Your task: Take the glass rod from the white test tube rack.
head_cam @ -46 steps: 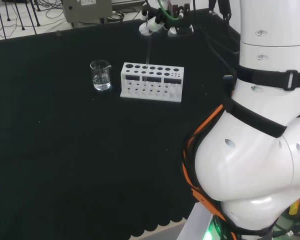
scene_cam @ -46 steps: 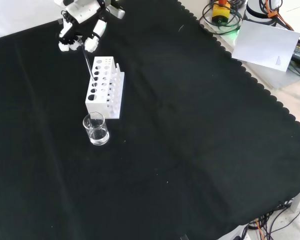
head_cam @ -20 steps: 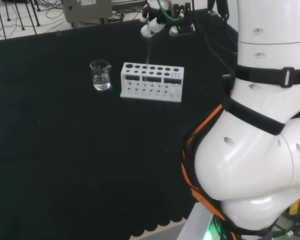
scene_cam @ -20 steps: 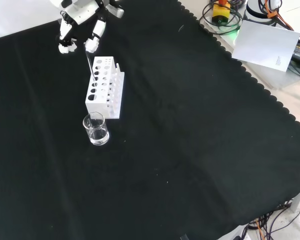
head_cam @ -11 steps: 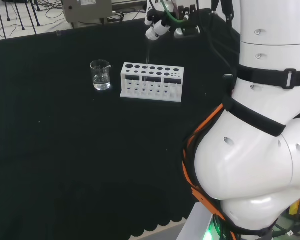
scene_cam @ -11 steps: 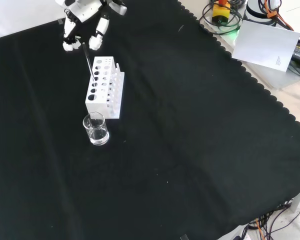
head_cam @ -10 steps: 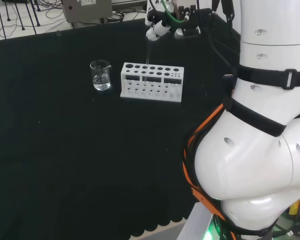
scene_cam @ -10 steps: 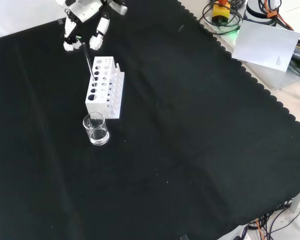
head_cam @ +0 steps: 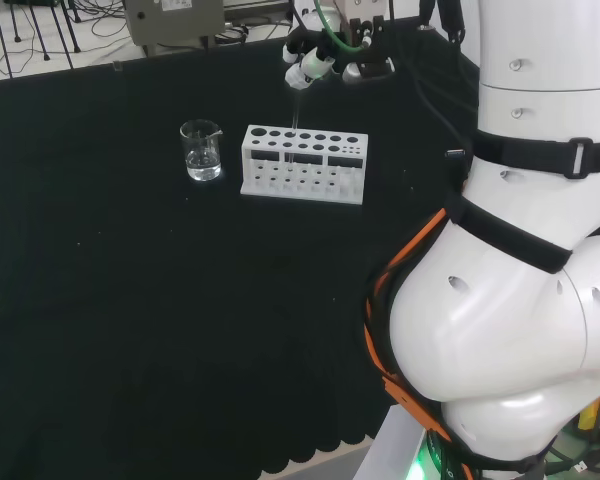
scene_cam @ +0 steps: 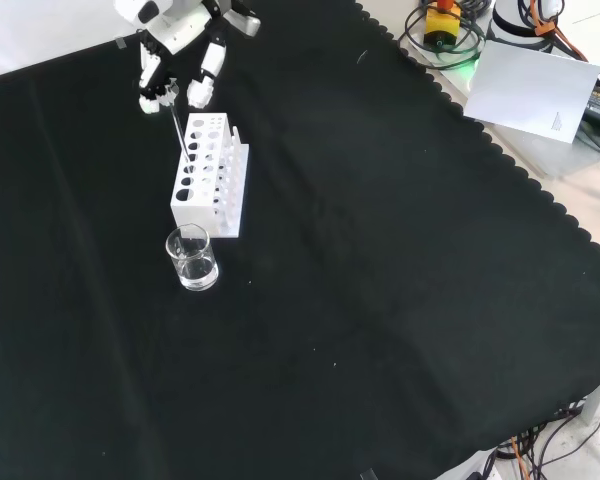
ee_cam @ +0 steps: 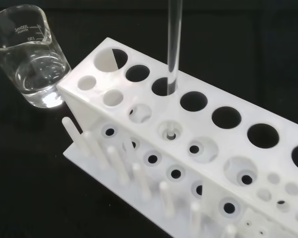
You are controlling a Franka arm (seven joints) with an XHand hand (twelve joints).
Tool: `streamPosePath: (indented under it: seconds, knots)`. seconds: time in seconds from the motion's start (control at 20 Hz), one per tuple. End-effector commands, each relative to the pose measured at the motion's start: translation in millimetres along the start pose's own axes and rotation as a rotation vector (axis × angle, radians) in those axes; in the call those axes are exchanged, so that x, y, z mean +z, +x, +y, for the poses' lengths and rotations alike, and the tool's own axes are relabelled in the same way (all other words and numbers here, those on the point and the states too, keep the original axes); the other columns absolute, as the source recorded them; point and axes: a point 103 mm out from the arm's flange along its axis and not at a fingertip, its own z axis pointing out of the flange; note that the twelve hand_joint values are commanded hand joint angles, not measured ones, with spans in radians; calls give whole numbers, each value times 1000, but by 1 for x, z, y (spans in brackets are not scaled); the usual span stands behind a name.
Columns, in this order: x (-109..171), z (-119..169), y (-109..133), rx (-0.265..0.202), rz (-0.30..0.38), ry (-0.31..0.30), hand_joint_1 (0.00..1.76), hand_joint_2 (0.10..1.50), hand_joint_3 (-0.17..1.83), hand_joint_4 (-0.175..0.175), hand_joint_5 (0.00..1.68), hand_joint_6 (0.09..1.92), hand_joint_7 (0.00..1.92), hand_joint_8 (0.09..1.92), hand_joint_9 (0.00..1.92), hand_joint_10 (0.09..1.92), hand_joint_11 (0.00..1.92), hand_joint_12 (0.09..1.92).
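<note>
The glass rod (ee_cam: 173, 44) stands nearly upright in a hole of the white test tube rack (scene_cam: 208, 175), its lower end seated in the rack's bottom plate. The robot hand (scene_cam: 176, 62) sits at the rod's top, fingers about it; whether they actually pinch it I cannot tell. The grasp step looks to be in hand. Once the fingers have a firm hold on the rod, next comes a straight lift clear of the rack, avoiding the beaker (scene_cam: 192, 258) just beside the rack's end on the tabletop (scene_cam: 380, 300).
</note>
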Motion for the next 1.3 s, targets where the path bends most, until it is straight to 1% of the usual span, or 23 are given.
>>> streamPosePath:
  seconds: [0.05,0.15,0.25,0.4,0.55,0.65,0.75,0.8,0.85,1.0,1.1,1.3]
  knots:
    - [3,9,0,-7,16,-4,800,1106,-175,-69,504,670,885,815,1122,820,1077,1319]
    - [4,11,-3,-3,18,-7,814,1111,-175,-82,540,692,910,813,1180,827,1154,1321]
    - [3,14,1,7,6,-1,839,1117,-175,-105,580,711,939,814,1269,824,1263,1309]
    - [3,10,-6,13,6,-2,859,1122,-175,-126,608,725,963,817,1349,825,1374,1309]
    - [3,9,-13,19,10,-5,868,1123,-175,-133,623,735,973,820,1372,822,1426,1299]
    - [2,8,-15,20,2,-10,872,1124,-175,-136,629,738,976,821,1376,821,1444,1298]
    - [2,7,-15,11,2,-19,877,1124,-175,-141,637,743,979,823,1392,811,1479,1289]
    - [0,11,-9,23,-9,-6,880,1124,-175,-143,643,745,981,823,1405,801,1495,1284]
    - [-2,13,-5,23,-7,-3,884,1124,-175,-146,648,747,983,824,1419,794,1507,1282]
    - [-3,15,-4,1,21,-19,899,1125,-175,-154,663,750,988,825,1452,788,1530,1282]
    - [-3,15,-3,-11,22,-28,903,1125,-175,-156,667,750,991,825,1462,787,1539,1283]
    - [-5,17,1,-17,17,-35,917,1128,-175,-163,679,750,998,825,1483,780,1557,1279]
